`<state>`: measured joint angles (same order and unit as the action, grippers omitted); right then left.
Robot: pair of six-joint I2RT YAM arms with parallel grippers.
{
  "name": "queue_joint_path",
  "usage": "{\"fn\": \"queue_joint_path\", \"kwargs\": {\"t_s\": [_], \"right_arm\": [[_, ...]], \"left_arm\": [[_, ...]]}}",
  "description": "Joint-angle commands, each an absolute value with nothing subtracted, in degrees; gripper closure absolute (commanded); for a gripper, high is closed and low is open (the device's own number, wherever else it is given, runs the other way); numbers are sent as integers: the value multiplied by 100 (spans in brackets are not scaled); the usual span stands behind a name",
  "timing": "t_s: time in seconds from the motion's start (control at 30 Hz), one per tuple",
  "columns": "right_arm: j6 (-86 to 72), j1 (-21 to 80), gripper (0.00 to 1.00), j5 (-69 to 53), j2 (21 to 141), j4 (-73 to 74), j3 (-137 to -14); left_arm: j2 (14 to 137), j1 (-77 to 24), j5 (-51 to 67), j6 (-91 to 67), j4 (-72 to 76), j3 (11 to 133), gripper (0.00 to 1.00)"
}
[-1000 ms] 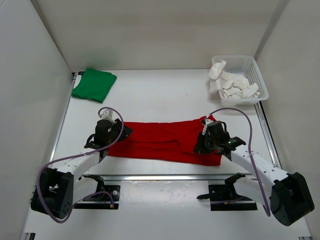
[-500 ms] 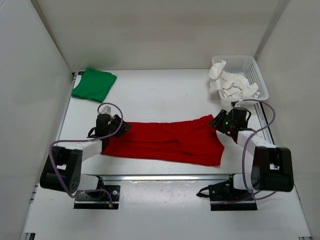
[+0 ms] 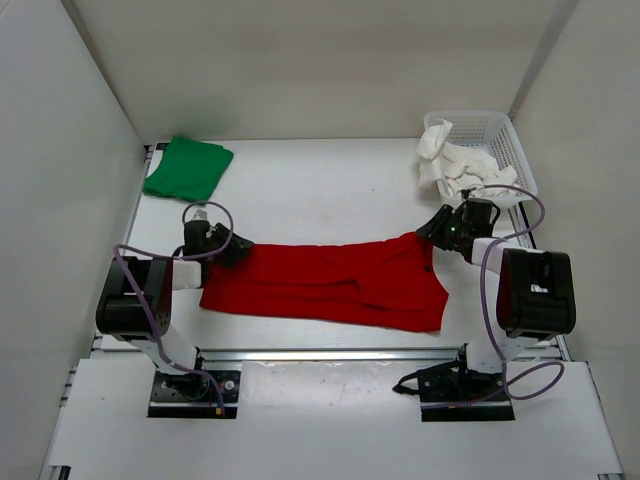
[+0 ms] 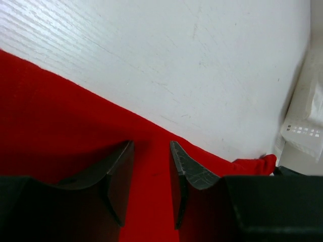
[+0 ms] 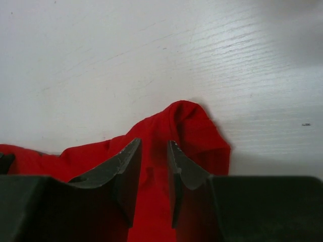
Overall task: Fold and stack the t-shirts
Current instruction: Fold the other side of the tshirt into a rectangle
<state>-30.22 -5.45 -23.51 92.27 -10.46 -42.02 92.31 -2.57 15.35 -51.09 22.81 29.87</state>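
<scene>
left hand [image 4: 151,147], right hand [image 5: 154,144] over t-shirt [image 3: 330,285]

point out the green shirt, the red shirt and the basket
green shirt [image 3: 188,168], top view, middle of folded cloth
red shirt [image 3: 330,283], top view, centre of spread cloth
basket [image 3: 495,131], top view, bare mesh at far end

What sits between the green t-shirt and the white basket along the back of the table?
Only bare table separates green t-shirt from basket, per top view.
</scene>
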Motion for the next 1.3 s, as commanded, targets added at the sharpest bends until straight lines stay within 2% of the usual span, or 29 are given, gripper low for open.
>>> {"fn": "queue_joint_path", "kwargs": {"t_s": [0.0,0.37,0.43,0.5,0.53,0.57,0.6,0.83,1.03,1.13,1.27], "right_arm": [[-3032,-572,75,-2434,9342,-1257,-4412],[-3023,-659,68,-2188,9343,-1326,-4219],[-3041,-633,70,-2259,9404,-1380,-4201],[-3050,-615,86,-2407,9527,-1362,-4245],[-3085,-607,89,-2452,9571,-1371,-4254],[-3172,-667,98,-2496,9580,-1441,-4193],[-3303,-711,100,-2557,9563,-1468,-4140],[-3419,-1019,100,-1996,9229,-1433,-4061],[-3577,-1151,100,-2039,9369,-1565,-4166],[-3630,-1160,93,-2065,9378,-1547,-4210],[-3543,-1038,70,-1899,8976,-1249,-4219]], "left_arm": [[9255,-150,1661,-5229,2470,3103,55],[9316,-26,1564,-5177,2479,2989,56],[9325,-9,1503,-5177,2470,3050,56],[9343,-9,1521,-5185,2504,3015,56],[9343,-9,1555,-5203,2531,2980,56],[9386,0,1582,-5229,2540,2997,56],[9395,174,1608,-5256,2566,2988,56],[9255,465,1521,-5256,2566,2830,57],[9150,580,1389,-5308,2584,2742,57],[9044,676,1442,-5387,2601,2629,57],[8475,537,1459,-5406,2585,2689,57]]}}
